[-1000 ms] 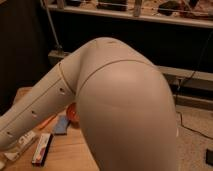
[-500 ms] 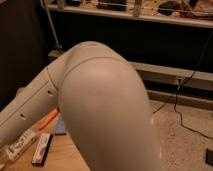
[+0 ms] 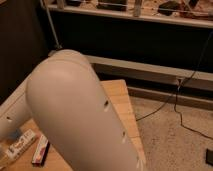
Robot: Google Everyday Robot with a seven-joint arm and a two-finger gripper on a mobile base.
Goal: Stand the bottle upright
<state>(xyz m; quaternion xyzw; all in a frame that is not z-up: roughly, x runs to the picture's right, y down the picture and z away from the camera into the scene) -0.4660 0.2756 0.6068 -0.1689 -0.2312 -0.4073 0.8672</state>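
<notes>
The bottle is a small white bottle with red print. It lies on its side on the wooden table at the lower left. My big white arm fills the middle of the view and covers most of the table. My gripper is not in view; it is hidden behind the arm or lies outside the frame.
A flat black-edged pack with a red-white face lies just right of the bottle. The table's right edge runs along a speckled floor with a black cable. A dark shelf unit stands behind.
My arm has swung and its elbow now covers more of the table's middle and left. The orange carrot and the blue flat block seen before are hidden. The bottle and the pack have not moved.
</notes>
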